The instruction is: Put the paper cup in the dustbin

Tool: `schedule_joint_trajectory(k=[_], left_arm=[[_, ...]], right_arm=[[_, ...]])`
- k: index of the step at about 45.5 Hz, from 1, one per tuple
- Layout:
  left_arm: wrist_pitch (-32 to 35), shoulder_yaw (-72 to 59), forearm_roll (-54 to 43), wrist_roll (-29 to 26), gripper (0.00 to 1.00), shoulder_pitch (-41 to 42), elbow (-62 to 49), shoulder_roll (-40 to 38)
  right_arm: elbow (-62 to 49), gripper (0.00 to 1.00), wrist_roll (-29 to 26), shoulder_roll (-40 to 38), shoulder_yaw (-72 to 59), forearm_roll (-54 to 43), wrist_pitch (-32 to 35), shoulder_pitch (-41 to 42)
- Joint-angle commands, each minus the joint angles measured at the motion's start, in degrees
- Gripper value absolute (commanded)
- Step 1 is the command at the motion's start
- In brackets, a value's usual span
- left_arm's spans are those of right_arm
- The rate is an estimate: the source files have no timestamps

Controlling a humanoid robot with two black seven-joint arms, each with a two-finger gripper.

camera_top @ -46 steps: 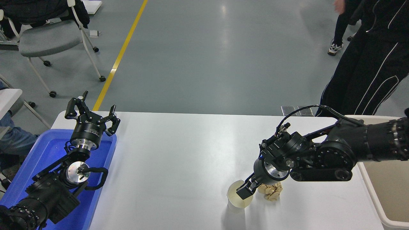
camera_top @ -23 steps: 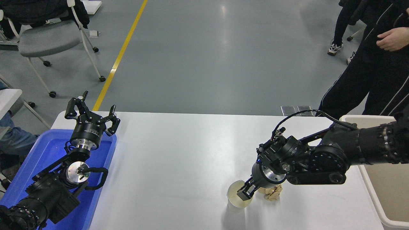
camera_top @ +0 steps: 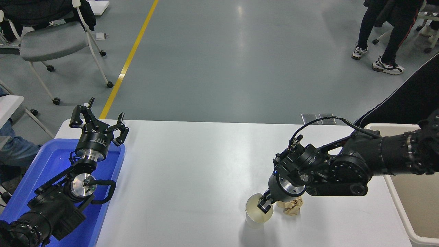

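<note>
The paper cup [camera_top: 255, 216] stands upright on the white table [camera_top: 192, 164] at the front right, its cream inside showing. My right gripper [camera_top: 264, 205] reaches down from the right onto the cup's right rim. One finger is inside the cup and the jaws look closed on the rim. The beige dustbin [camera_top: 423, 202] stands at the table's right edge, behind my right arm. My left gripper [camera_top: 99, 120] is open and empty, parked over the blue tub at the lower left.
A crumpled tan paper ball [camera_top: 291, 207] lies just right of the cup, under my right wrist. A bright blue tub [camera_top: 51, 161] sits at the left edge. A person in dark trousers [camera_top: 408, 99] stands at the far right corner. Wheeled chairs stand at the far left.
My right gripper has dropped a little and its fingers have narrowed on the cup's rim. The cup has shifted slightly right. The person at the far right has moved away rightward.
</note>
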Motion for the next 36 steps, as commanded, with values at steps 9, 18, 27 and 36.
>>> schedule_joint_trajectory(k=[9,18,27,36], left_arm=[[0.0,0.07,0.0,0.0,1.0,0.0,0.0,0.0],[0.0,0.07,0.0,0.0,1.0,0.0,0.0,0.0],[0.0,-0.01,0.0,0.0,1.0,0.0,0.0,0.0],[0.09,-0.01,0.0,0.0,1.0,0.0,0.0,0.0]], right_arm=[[2.19,0.0,1.76,-2.64,0.86,10.96,6.12,7.9],[6.41,0.0,2.02,-7.04,0.95,12.64,7.0,16.35],[9.57,0.0,1.94,-10.56,0.51,12.73,7.0,23.2],[13.18,0.0,2.02,-13.37,-0.02,13.87,8.49,28.48]])
